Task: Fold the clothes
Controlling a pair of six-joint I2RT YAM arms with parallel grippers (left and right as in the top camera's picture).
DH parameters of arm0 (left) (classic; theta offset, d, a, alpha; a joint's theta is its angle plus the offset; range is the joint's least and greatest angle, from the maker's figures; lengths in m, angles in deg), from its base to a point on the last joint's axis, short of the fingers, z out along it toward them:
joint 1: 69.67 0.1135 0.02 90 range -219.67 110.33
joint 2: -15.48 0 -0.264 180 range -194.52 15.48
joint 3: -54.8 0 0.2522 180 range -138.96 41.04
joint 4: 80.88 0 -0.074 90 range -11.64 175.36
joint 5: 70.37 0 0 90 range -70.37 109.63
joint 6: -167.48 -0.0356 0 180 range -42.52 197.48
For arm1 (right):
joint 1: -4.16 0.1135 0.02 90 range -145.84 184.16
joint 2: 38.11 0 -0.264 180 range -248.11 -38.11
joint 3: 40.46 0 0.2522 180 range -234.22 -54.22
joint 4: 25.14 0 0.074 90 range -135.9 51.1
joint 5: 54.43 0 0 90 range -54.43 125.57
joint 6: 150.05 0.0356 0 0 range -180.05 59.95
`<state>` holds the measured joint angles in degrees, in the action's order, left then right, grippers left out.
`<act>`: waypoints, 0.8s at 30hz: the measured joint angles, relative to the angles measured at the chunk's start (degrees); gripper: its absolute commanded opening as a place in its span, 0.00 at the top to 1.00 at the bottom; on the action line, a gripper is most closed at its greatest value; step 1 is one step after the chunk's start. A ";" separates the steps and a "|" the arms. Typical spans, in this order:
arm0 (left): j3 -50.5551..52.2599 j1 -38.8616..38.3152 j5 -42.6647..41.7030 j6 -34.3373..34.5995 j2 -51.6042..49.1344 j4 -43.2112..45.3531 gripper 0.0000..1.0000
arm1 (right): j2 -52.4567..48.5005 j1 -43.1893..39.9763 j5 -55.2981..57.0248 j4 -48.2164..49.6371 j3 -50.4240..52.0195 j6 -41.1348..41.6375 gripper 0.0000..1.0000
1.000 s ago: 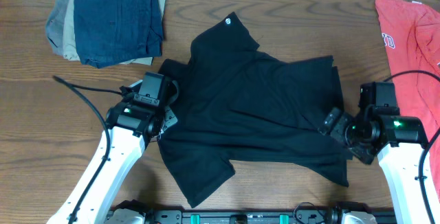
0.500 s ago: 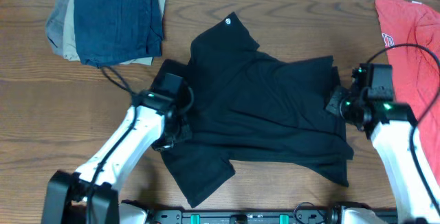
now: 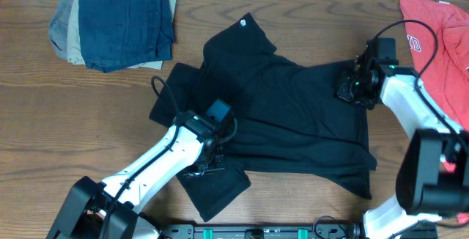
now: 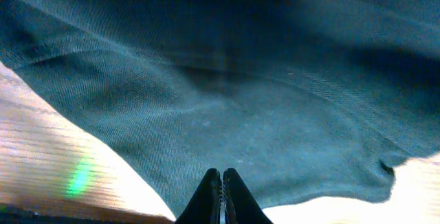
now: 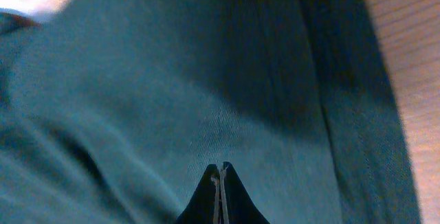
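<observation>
The black T-shirt [image 3: 293, 122] lies rumpled across the middle of the table, with a small white logo [image 3: 243, 24] near its far edge. My left gripper [image 3: 212, 151] is over the shirt's lower left part. Its jaws [image 4: 221, 174] are shut, just above the dark cloth [image 4: 240, 100], and no cloth shows between them. My right gripper [image 3: 346, 90] sits at the shirt's upper right edge, shut [image 5: 220, 165] over the fabric [image 5: 172, 100], with nothing seen pinched. A coral-red T-shirt [image 3: 440, 56] lies at the far right.
A folded stack with a navy garment on top [image 3: 121, 23] and tan and grey ones beneath sits at the back left. Brown wooden table [image 3: 73, 122] shows around the shirt. A black cable [image 3: 157, 92] loops above the left arm.
My left gripper closed and slid right from the shirt's left edge onto the cloth. My right gripper closed while moving from the lower right edge up to the upper right edge.
</observation>
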<state>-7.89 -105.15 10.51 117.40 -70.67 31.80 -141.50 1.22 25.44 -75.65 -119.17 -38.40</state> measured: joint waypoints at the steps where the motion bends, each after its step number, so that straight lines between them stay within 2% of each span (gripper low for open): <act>1: 0.61 0.00 -0.02 0.61 0.00 0.33 0.94 | -1.16 0.00 -0.42 0.04 -0.28 -0.24 0.99; 9: 8.61 -0.09 -2.82 4.24 0.00 8.22 0.94 | -5.49 0.02 -3.45 0.81 -0.74 -1.62 0.99; 17: 12.37 -0.20 -4.04 8.04 1.36 10.54 0.90 | -7.82 0.04 -4.68 2.27 -1.88 -1.73 0.99; 24: 13.97 -0.15 -4.26 11.61 3.06 11.91 0.94 | -9.38 0.46 -4.52 3.23 -3.58 -1.11 0.99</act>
<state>6.08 -105.30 6.24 129.01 -67.61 43.71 -150.88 1.68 20.92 -72.42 -122.75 -39.52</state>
